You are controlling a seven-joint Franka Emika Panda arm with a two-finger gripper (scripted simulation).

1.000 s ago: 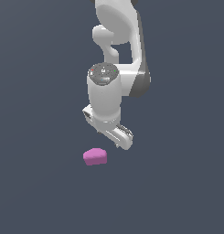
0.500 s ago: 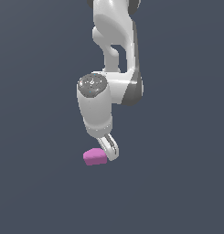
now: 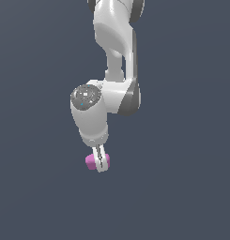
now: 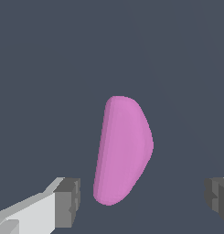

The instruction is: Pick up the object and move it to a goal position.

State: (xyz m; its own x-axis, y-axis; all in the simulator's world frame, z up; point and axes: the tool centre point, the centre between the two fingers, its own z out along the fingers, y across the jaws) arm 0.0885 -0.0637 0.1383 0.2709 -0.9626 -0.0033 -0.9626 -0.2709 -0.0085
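Gripper (image 4: 141,201) spread wide, nothing clamped; one dark pad (image 4: 70,201) just beside the object (image 4: 124,148), the other well apart from it; pink chunk lies between the fingers on the plain grey floor (image 3: 182,197); in the exterior view the near finger (image 3: 102,161) partly hides it.

Bare simulator void, flat grey backdrop (image 3: 191,140)
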